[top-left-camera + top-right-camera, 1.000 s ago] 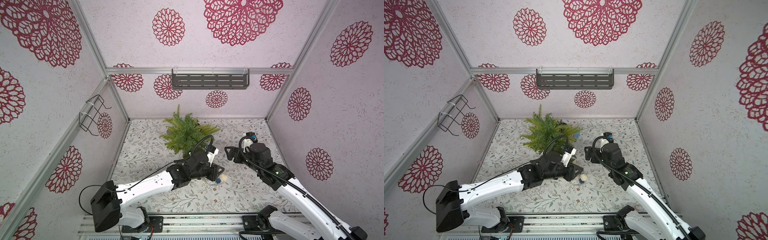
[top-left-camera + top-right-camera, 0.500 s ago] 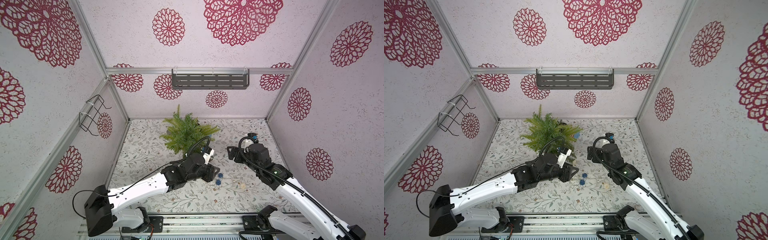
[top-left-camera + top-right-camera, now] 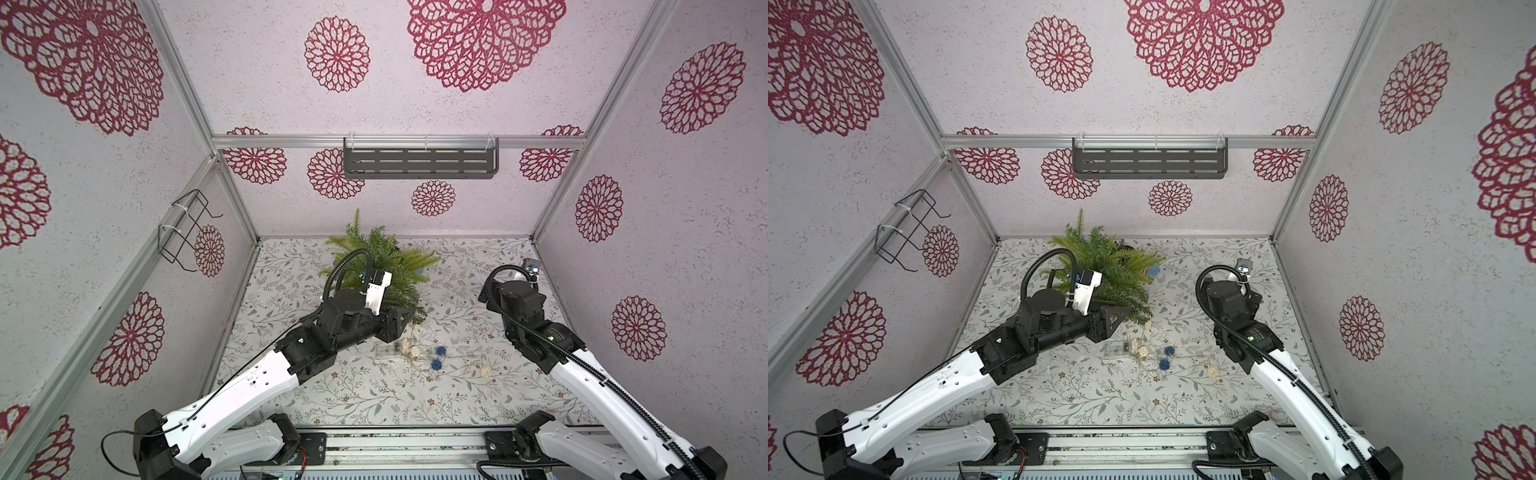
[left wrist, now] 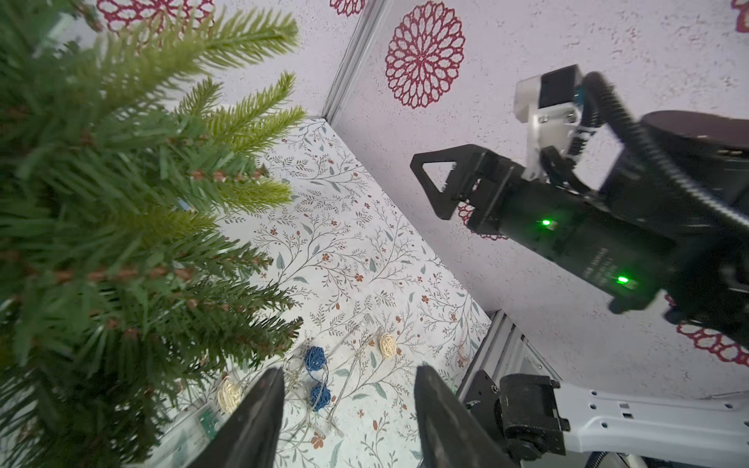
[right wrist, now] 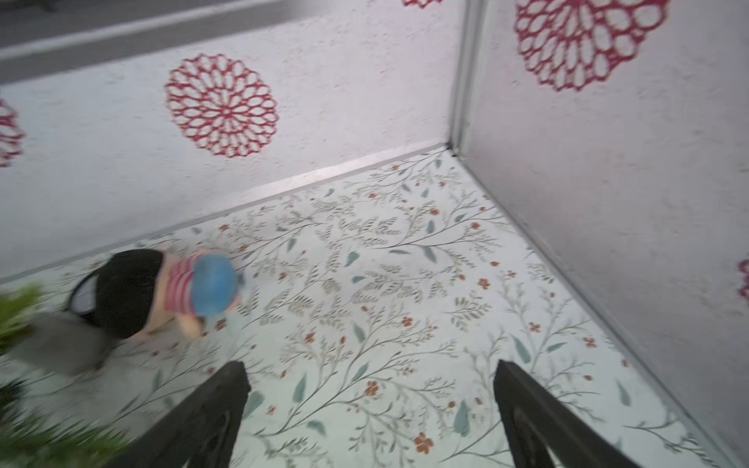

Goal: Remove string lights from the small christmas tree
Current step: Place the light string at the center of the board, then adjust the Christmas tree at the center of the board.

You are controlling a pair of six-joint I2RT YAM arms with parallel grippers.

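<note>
Released since earlier, the string lights [image 3: 419,353] lie lower-centre on the desk [image 3: 374,399], seemingly free of the small christmas tree [image 3: 386,262]; left end effector [image 4: 348,370], part open, and right end effector [image 5: 371,364], open wide, both empty, should retreat without snagging.

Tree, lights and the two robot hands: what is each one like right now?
string lights: off the tree, lying loose on the table in front of it.
small christmas tree: looks upright, no lights seen on its branches.
left gripper: open, holding nothing.
right gripper: open wide, holding nothing.
</note>
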